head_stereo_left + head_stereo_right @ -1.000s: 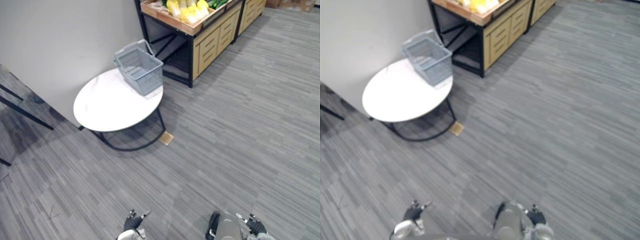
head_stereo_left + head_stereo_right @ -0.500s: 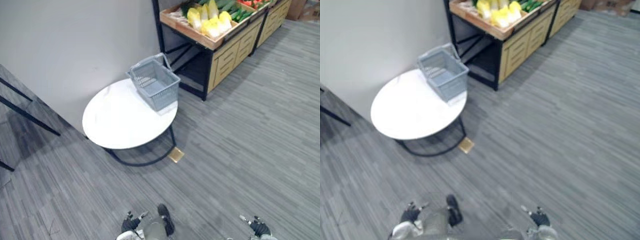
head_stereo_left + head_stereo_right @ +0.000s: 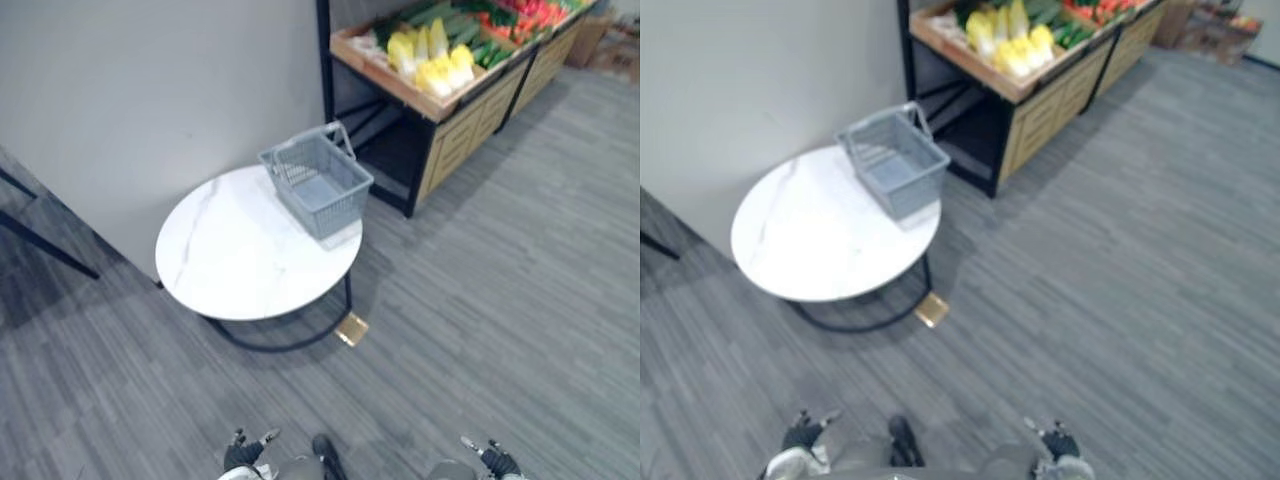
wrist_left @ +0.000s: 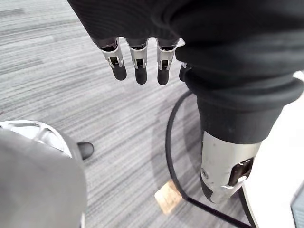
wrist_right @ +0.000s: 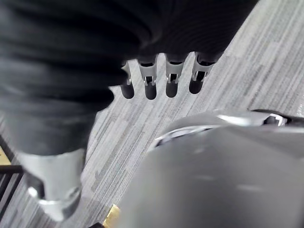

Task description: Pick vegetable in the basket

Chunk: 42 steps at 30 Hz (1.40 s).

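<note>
High over the grey floor (image 3: 500, 300) hang the left hand (image 3: 243, 457) and the right hand (image 3: 497, 462), each with its fingers (image 4: 140, 66) straight and released, holding nothing. Farther out stands a round white bench (image 3: 230, 260), with a grey basket (image 3: 318, 180) on its far right edge. Beyond, yellow and green vegetables (image 3: 432, 58) lie atop a wooden stand (image 3: 455, 130), well apart from both hands.
</note>
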Tool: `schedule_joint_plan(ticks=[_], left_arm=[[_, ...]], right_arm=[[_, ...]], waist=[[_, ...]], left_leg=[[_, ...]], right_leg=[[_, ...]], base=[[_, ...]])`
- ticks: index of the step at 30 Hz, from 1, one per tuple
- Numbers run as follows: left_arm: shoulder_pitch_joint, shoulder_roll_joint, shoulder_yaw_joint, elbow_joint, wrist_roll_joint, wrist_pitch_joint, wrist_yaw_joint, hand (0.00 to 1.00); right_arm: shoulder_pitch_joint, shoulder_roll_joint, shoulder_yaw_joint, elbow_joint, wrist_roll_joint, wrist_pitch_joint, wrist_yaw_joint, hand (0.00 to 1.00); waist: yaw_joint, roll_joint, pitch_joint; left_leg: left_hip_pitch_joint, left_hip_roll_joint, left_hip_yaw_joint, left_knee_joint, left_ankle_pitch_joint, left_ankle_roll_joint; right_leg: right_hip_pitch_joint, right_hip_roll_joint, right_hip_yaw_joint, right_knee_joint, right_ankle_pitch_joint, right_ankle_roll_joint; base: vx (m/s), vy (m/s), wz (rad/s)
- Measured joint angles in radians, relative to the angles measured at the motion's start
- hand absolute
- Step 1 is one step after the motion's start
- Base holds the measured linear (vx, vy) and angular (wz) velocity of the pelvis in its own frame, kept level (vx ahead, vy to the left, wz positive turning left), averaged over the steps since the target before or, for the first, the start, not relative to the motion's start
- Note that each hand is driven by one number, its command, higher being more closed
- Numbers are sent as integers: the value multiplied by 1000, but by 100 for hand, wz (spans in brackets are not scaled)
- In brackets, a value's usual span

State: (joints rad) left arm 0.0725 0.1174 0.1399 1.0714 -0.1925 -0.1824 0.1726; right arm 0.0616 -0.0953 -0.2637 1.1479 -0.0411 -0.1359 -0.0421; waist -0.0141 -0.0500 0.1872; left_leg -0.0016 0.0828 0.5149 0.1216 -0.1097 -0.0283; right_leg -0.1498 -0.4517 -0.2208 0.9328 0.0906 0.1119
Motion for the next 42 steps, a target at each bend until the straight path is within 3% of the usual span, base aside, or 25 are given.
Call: schedule_joint_plan(ticks=[1, 3, 5, 6, 7, 9, 10, 11, 12, 13, 14, 16, 17, 18, 20, 21, 23, 25, 27, 28, 29, 30, 31, 35, 42], left_arm=[[-6, 6, -5, 2, 0, 2, 3, 0], [-11, 5, -16, 0, 0, 8, 7, 0], [-32, -11, -16, 1, -1, 10, 10, 0], [-40, -17, -16, 1, 0, 10, 9, 0], [-43, -19, -16, 2, 0, 10, 9, 0], [-37, -33, -1, 3, 2, 10, 9, 0], [-34, -35, 13, 4, 3, 10, 9, 0], [-24, -34, 29, 12, 9, 10, 10, 0], [-21, -38, 34, 22, 16, 10, 9, 0], [-9, -55, 33, 35, 23, 12, 6, 0], [-2, -81, 35, 41, 40, 12, 4, 0], [0, -90, 53, 49, 42, 15, 0, 0], [-3, -92, 68, 42, 42, 17, 1, 0], [-7, -93, 74, 39, 39, 17, 2, 0], [-19, -93, 92, 29, 37, 16, 2, 0], [-24, -92, 93, 29, 37, 18, 2, 0], [-34, -91, 94, 30, 37, 14, 3, 0], [-35, -90, 96, 22, 35, 8, 5, 0], [-36, -92, 94, 23, 35, 6, 8, 0], [-36, -97, 94, 23, 35, 7, 9, 0], [-34, -87, 102, 24, 36, 8, 12, 0], [-38, -76, 102, 20, 36, 7, 16, 0], [-41, -73, 103, 21, 36, 9, 17, 0], [-11, -71, 100, 23, 38, 13, 17, 0], [-3, -69, 90, 32, 41, 18, 15, 0]], right_arm=[[5, 9, 4, 0, 0, 1, 0, 0], [14, 12, 10, -8, 0, -1, 0, 0], [17, 11, 12, -12, 0, -1, 0, 0], [17, 11, 13, -12, -1, 0, 0, 0], [19, 11, 13, -11, -2, 0, 0, 0], [20, 11, 3, -9, -11, 2, 1, 0], [20, 11, -1, -9, -26, 2, 2, 0], [24, 7, -5, -10, -40, 2, 3, 0], [29, -5, -6, -10, -40, 3, 3, 0], [31, -24, -5, -12, -42, 2, 5, 0], [24, -47, -7, -11, -46, 4, 5, 0], [-6, -67, -12, -12, -49, 4, 6, 0], [-5, -70, -11, -12, -50, 1, 6, 0], [-5, -73, -7, -11, -50, 3, 5, 0], [-6, -83, 28, -2, -44, 3, 5, 0], [-9, -86, 38, -2, -39, 2, 4, 0], [-24, -93, 33, -1, -34, 1, -1, 0], [-22, -90, 33, -1, -34, 2, -1, 0], [-23, -88, 25, -6, -33, 1, -3, 0], [-24, -95, 13, -15, -34, 1, -2, 0], [-29, -72, 1, -14, -34, 1, -3, 0], [-27, -59, -2, -13, -35, 1, 0, 0], [-27, -57, -5, -12, -35, 2, 0, 0], [-29, -48, -11, -13, -36, 1, -1, 0], [-13, -44, -51, -11, -39, 4, -2, 0]], waist=[[-7, -8, 3], [-14, -8, 3], [-13, -5, 6], [-15, -1, 7], [-14, -1, 7], [-13, 0, 10], [-13, 0, 13], [-14, -1, 10], [-15, 12, 12], [-16, 45, 1], [-9, 90, -18], [-13, 105, -21], [-16, 82, -11], [-16, 86, -12], [-10, 69, -2], [-10, 70, -1], [-11, 71, 1], [-9, 68, 5], [-12, 73, 4], [-10, 89, 13], [-16, 74, 4], [-17, 52, 5], [-16, 49, 7], [-16, 62, 4], [-37, 74, -4]], left_leg=[[32, -2, -14, -18, -2, 4], [64, -11, -48, -49, -7, 8], [74, -19, -85, -53, -16, 15], [75, -18, -113, -53, -23, 9], [76, -18, -123, -53, -27, 2], [105, -12, -171, -51, -56, -42], [119, -9, -179, -51, -66, -57], [162, 5, -212, -55, -91, -96], [184, 22, -228, -68, -95, -106], [204, 50, -241, -90, -94, -114], [213, 88, -257, -88, -68, -129], [164, 109, -280, 18, -16, -162], [103, 124, -306, 164, 10, -167], [64, 139, -314, 250, 34, -176], [-60, 187, -310, 538, 212, -182], [-91, 195, -306, 602, 207, -181], [-189, 222, -254, 735, 120, -192], [-209, 220, -220, 673, 84, -186], [-180, 198, -161, 384, 131, -124], [-165, 182, -139, 255, 196, -79], [-110, 139, -139, 155, 186, -70], [-81, 108, -137, 59, 185, -70], [-70, 99, -135, 20, 186, -70], [34, 63, -102, -175, 194, -81], [54, 68, -84, -217, 200, -85]], right_leg=[[-33, 19, -30, 40, -113, -14], [-59, 38, -164, -58, -245, -20], [-76, 71, -218, -282, -244, -21], [-75, 111, -205, -497, -217, 9], [-74, 125, -194, -598, -189, 27], [-72, 148, -139, -892, -59, 33], [-71, 148, -126, -919, -55, 40], [-64, 149, -102, -901, 6, 27], [-60, 162, -97, -863, 34, 21], [-75, 183, -98, -794, 32, 9], [-101, 208, -106, -709, -37, -36], [-102, 195, -130, -629, -117, -52], [-78, 178, -156, -596, -146, -58], [-58, 171, -173, -586, -161, -66], [27, 157, -201, -600, -209, -76], [46, 156, -206, -610, -217, -75], [126, 169, -219, -688, -216, -70], [172, 177, -227, -731, -209, -59], [200, 190, -227, -761, -197, -38], [207, 204, -217, -765, -193, -24], [205, 196, -206, -791, -182, -5], [200, 188, -208, -822, -173, 10], [200, 189, -209, -833, -167, 19], [209, 199, -199, -852, -161, 29], [206, 215, -185, -860, -158, 34]], base=[[188, 25, 30], [213, 6, 46], [309, -77, 64], [393, -140, 73], [370, -167, 77], [398, -230, 61], [395, -358, 57], [436, -387, 49], [542, -453, 56], [536, -343, 37], [441, -256, 25], [483, -352, 37], [523, -412, 60], [494, -346, 59], [391, -231, 32], [284, -121, 5], [259, -37, -1], [230, 74, -6], [218, 166, -21], [220, 188, -12], [244, 222, 1], [165, 148, 14], [142, 146, 12], [84, 78, -10], [19, -1, -8]])
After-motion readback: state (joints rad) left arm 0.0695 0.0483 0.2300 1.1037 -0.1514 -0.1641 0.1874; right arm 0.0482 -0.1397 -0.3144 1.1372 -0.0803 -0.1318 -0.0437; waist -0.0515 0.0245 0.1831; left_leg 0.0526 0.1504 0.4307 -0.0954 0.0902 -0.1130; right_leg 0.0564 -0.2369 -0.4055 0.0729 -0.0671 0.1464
